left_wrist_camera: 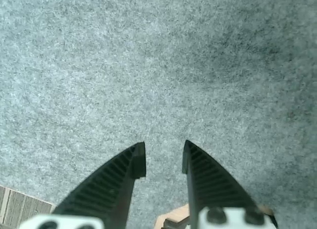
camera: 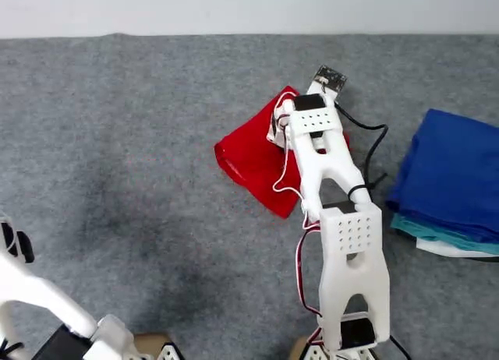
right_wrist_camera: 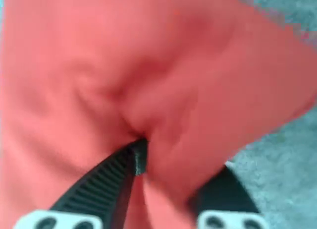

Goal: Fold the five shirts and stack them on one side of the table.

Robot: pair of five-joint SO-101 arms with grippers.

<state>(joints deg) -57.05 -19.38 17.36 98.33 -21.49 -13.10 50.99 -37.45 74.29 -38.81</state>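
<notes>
Right claw [right_wrist_camera: 176, 164] grips red shirt [right_wrist_camera: 148, 65]; high view shows folded stack [camera: 452, 173] nearby.

You have no text, label, brand, number or sign to read here. Nothing legible stands on the red shirt [camera: 253, 161], the folded stack [camera: 452, 181] or the surface [camera: 117, 142].
</notes>
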